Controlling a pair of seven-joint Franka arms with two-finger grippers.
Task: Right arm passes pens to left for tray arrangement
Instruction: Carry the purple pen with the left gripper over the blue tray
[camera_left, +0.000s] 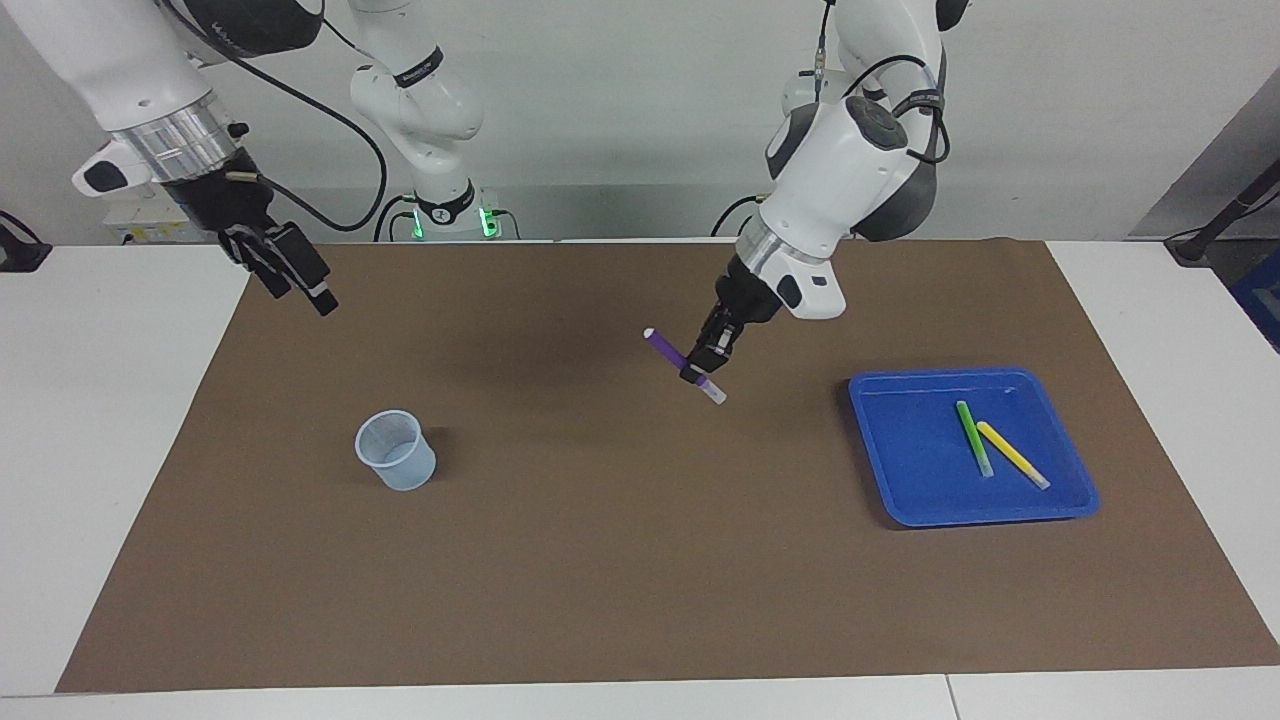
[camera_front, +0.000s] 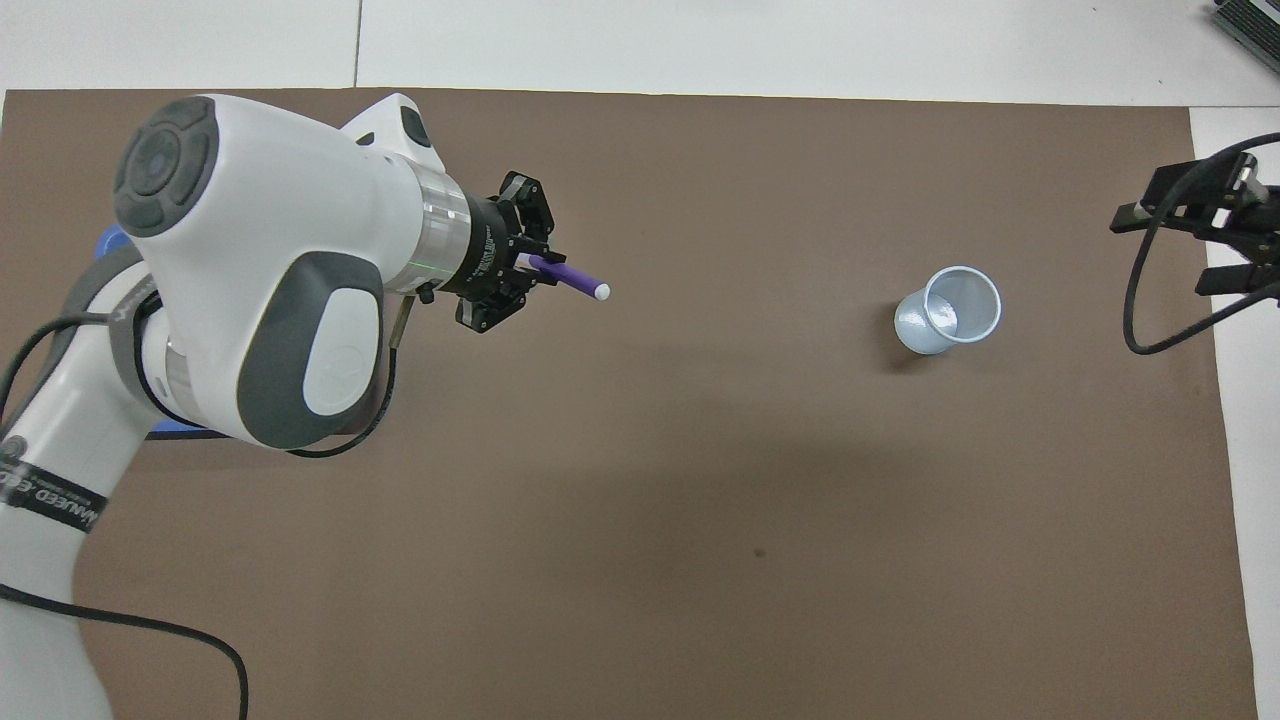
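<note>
Facing view: my left gripper (camera_left: 703, 367), clamped on the tilted purple pen (camera_left: 684, 366), hangs over the brown mat (camera_left: 620, 560) between the clear cup (camera_left: 396, 450) and the blue tray (camera_left: 905, 455), where the green pen (camera_left: 972, 438) and yellow pen (camera_left: 1012, 454) lie; my right gripper (camera_left: 303, 275), jaws apart, waits over the mat's edge. Overhead view: my left gripper (camera_front: 522, 268) holds the purple pen (camera_front: 568, 278), white tip toward the cup (camera_front: 948, 311); my right gripper (camera_front: 1190, 235) is above the mat's edge.
</note>
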